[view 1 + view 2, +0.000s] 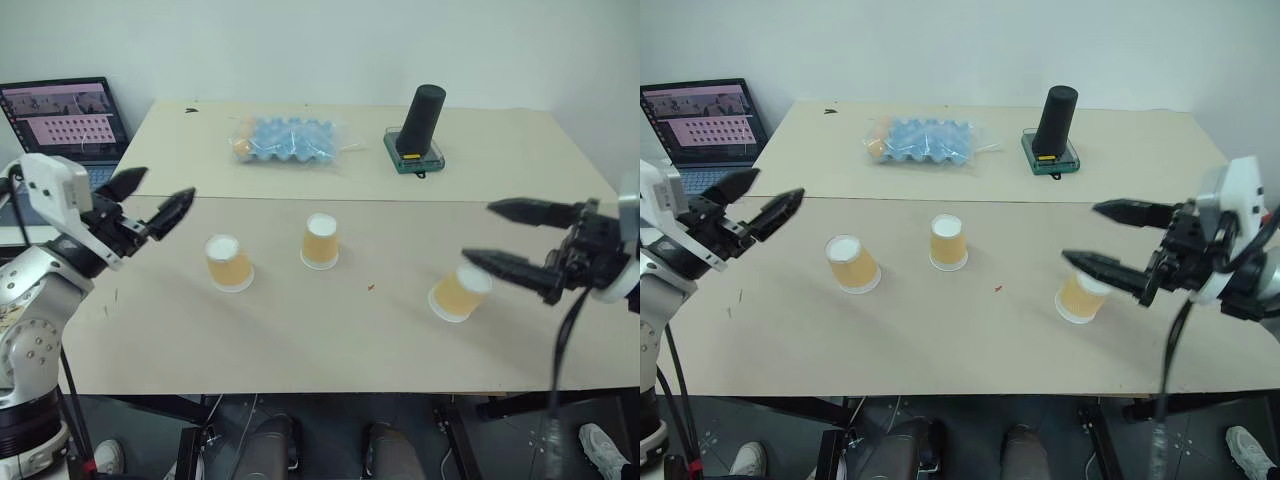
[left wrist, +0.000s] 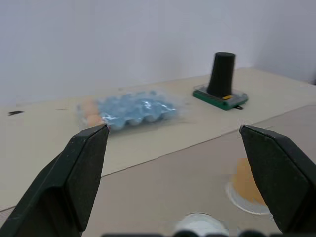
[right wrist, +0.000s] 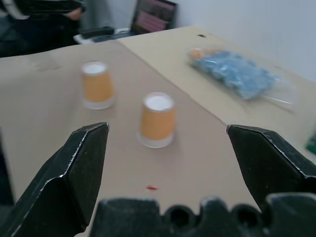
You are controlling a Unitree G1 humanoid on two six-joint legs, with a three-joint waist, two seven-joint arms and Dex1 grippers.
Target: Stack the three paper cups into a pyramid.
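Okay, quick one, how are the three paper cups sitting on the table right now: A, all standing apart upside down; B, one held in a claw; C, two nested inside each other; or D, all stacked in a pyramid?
A: the three paper cups stand separately on the table, white bases up, none stacked or gripped.
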